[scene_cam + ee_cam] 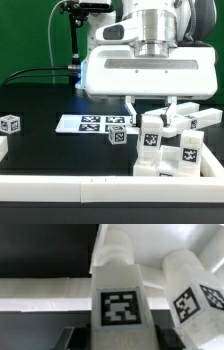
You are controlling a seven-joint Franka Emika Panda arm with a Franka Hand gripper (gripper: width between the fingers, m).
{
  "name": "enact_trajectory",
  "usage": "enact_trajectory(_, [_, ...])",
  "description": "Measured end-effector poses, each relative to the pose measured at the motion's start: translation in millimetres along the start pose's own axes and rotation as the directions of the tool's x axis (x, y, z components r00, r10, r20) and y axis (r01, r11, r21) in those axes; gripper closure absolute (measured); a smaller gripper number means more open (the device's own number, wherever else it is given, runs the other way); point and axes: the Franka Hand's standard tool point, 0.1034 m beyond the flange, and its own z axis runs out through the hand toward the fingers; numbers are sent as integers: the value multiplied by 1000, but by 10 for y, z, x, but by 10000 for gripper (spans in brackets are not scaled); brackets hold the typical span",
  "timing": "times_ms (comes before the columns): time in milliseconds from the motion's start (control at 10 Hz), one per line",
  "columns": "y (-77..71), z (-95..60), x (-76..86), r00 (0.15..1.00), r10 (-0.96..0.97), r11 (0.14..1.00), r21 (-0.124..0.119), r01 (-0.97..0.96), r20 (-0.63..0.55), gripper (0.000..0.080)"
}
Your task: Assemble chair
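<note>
The chair [172,148] is a cluster of chunky white blocks with black-and-white tags at the exterior view's right, against the white frame. My gripper [151,112] hangs over it and is shut on an upright white chair post [122,291] with a tag on its face. In the wrist view my gripper [122,341] has its dark fingers [76,336] pressed to both sides of the post. A second tagged chair block [196,300] stands right beside the post. Rounded white pegs [178,263] lie beyond them.
The marker board [88,123] lies flat on the black table at mid-scene. A loose tagged white cube [10,124] sits at the exterior view's left, and a small tagged piece [117,136] by the marker board. A white frame wall [60,186] runs along the front.
</note>
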Motion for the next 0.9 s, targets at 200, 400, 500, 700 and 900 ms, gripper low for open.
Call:
enact_trajectory(200, [7,52,-44,1000,-3,1000,-4,3,-2,515])
enact_trajectory(400, [8,89,-57,1000,-6,1000,-9,6,-15,515])
enact_trajectory(500, [8,89,-57,1000,-7,1000,-9,6,-15,515])
enact_trajectory(700, [8,89,-58,1000,-7,1000,-9,7,-15,515])
enact_trajectory(900, [10,98,-81,1000,-5,1000,-4,5,21,336])
